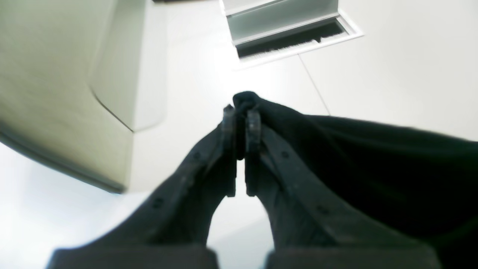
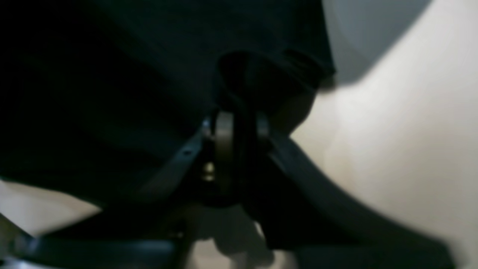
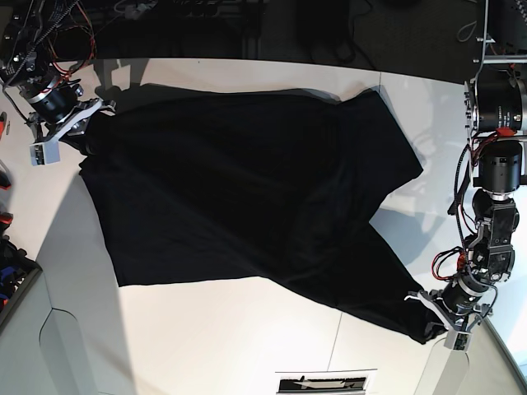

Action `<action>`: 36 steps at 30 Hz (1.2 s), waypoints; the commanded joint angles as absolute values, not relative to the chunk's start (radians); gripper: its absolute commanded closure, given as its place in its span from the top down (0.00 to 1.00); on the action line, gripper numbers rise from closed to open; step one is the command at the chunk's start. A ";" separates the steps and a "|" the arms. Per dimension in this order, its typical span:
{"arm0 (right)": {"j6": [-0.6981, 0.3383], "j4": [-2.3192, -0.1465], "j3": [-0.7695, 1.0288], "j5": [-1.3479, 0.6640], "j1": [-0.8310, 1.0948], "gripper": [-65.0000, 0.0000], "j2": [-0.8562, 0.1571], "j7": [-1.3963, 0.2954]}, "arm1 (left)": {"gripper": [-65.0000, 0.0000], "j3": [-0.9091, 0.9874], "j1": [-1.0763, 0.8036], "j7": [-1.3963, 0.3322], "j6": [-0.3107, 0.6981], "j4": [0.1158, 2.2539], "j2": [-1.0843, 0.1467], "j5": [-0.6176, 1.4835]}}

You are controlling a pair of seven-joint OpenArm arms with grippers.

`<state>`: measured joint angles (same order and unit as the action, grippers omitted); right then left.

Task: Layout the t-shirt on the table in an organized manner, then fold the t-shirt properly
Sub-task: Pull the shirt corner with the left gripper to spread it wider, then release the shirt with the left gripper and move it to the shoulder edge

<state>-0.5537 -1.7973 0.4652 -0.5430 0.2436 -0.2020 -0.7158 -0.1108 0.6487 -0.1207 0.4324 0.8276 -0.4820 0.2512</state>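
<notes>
Looking through the left wrist view, you see the left gripper (image 1: pixel 241 125) with its two fingers (image 1: pixel 228 127) drawn narrow, a bunched tip of the t-shirt (image 1: pixel 354 157) pinched between them. The black cloth runs away to the right of the fingers and fills the lower right of the picture. Beyond the fingertips lies the white table (image 1: pixel 392 67) with its thin dark seam line (image 1: pixel 313 86). A slotted opening with a raised metal flap (image 1: pixel 287 30) sits in the tabletop at the top of the picture.

Turn to the right wrist view. You find the right gripper (image 2: pixel 241 129) with a gap between its fingers (image 2: pixel 223 138), and dark cloth lies in that gap. The view is blurred and dim, so you cannot tell whether the fingers press on the fabric or only stand around it. The t-shirt covers the upper left of the picture; the pale table surface shows to the right.

Refer last to the base view. The t-shirt is spread across the middle of the table, wrinkled and skewed. The right gripper (image 3: pixel 82 115) meets one corner of the cloth at upper left. The left gripper (image 3: pixel 432 317) grips the opposite corner at lower right, near the table's edge.
</notes>
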 commanded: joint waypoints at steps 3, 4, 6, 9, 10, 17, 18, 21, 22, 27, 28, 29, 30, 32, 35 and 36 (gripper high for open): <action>-0.554 -1.816 0.473 -0.569 0.239 0.46 -0.213 -0.696 | 0.32 -0.104 0.686 -0.155 0.441 0.841 -0.498 0.327; -0.554 -1.816 0.473 -0.569 0.239 0.49 -0.213 -0.694 | 0.39 -0.104 0.686 -0.167 0.440 0.841 -0.500 0.340; -0.554 -1.816 0.473 -0.569 0.239 0.49 -0.213 -0.692 | 0.50 -0.104 0.686 -0.173 0.442 0.842 -0.508 0.353; -0.554 -1.826 0.475 -0.590 0.236 0.49 -0.213 -0.681 | 0.52 -0.100 0.686 -0.261 0.404 0.858 -0.538 0.397; -0.554 -1.831 0.478 -0.595 0.232 0.49 -0.213 -0.682 | 0.52 -0.091 0.686 -0.304 0.378 0.872 -0.550 0.413; -0.554 -1.866 0.485 -0.594 0.145 0.49 -0.209 -0.681 | 0.52 0.054 0.618 -0.557 0.590 1.051 -0.604 0.662; -0.554 -1.866 0.485 -0.591 0.130 0.49 -0.204 -0.681 | 0.52 0.068 0.599 -0.590 0.619 1.081 -0.604 0.713; -0.554 -1.866 0.485 -0.589 0.088 0.49 -0.174 -0.681 | 0.52 0.072 0.533 -0.649 0.698 1.168 -0.592 0.849; -0.554 -1.863 0.484 -0.582 0.075 0.49 -0.159 -0.682 | 0.51 0.072 0.511 -0.665 0.698 1.196 -0.578 0.859; -0.554 -1.778 0.469 -0.520 0.012 0.49 -0.089 -0.663 | 0.51 0.064 0.412 -0.706 0.698 1.269 -0.471 0.854; -0.554 -1.748 0.459 -0.508 0.004 0.49 -0.083 -0.654 | 0.51 0.055 0.397 -0.704 0.698 1.269 -0.452 0.840; -0.554 -1.717 0.447 -0.496 -0.001 0.49 -0.082 -0.643 | 0.51 0.043 0.382 -0.699 0.698 1.269 -0.434 0.816; -0.554 -1.684 0.433 -0.484 -0.007 0.49 -0.083 -0.634 | 0.51 0.027 0.368 -0.693 0.698 1.269 -0.418 0.788; -0.554 -1.623 0.408 -0.453 -0.018 0.49 -0.083 -0.625 | 0.51 -0.015 0.344 -0.649 0.698 1.268 -0.396 0.710; -0.554 -1.549 0.380 -0.434 -0.027 0.49 -0.083 -0.624 | 0.51 -0.090 0.332 -0.525 0.698 1.253 -0.394 0.565; -0.554 -1.536 0.375 -0.434 -0.026 0.49 -0.083 -0.621 | 0.51 -0.104 0.333 -0.498 0.678 1.245 -0.394 0.525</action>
<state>-0.5499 -1.5196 0.3729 -0.4194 -0.0116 -0.0746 -0.6491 -0.1116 0.3027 -0.5198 0.6842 1.2320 -0.3798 0.5041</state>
